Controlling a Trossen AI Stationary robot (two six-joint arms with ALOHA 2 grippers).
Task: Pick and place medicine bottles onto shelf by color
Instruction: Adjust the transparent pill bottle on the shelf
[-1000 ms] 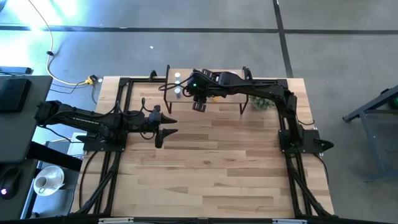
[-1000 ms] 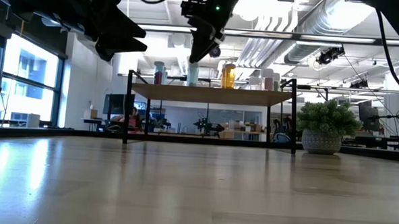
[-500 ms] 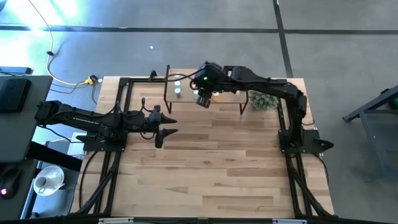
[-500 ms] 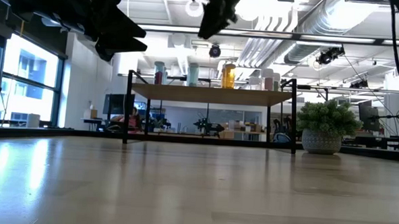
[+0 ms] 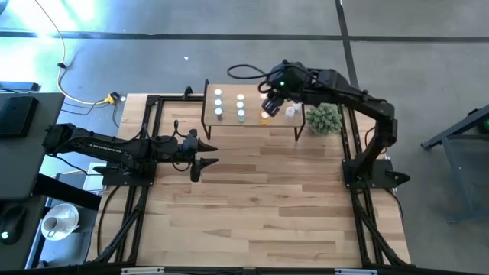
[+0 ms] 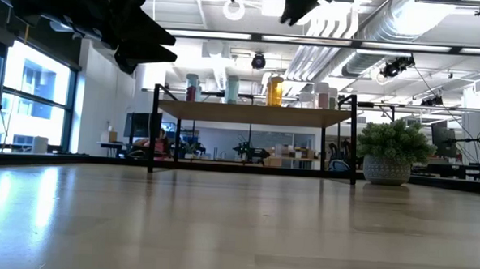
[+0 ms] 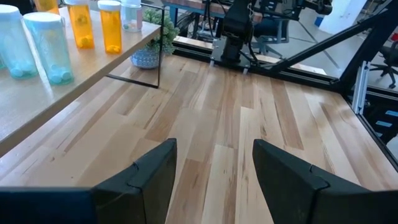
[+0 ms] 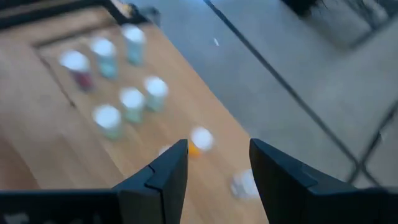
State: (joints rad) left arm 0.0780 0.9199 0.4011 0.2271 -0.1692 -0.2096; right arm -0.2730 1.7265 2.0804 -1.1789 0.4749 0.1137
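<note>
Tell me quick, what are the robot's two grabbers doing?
Left gripper: open, empty, above the table.
Right gripper: open, empty, above the shelf.

grey concrete floor (image 5: 229, 53) round the plank table (image 5: 252, 214), w/ dark seam lines crossing it. yellow cable (image 5: 72, 88) runs over the floor to a yellow plug near the table's far left corner. dark desk (image 5: 19, 122) at left edge, white cup (image 5: 57, 221) below it. low view: big windows (image 6: 22, 101) at left, bright daylight; open ceiling w/ silver ducts (image 6: 374, 31) & strip lights (image 6: 252, 39); office desks & gear in the bkgd. small potted plant (image 6: 388, 153) on the table at right.
</note>
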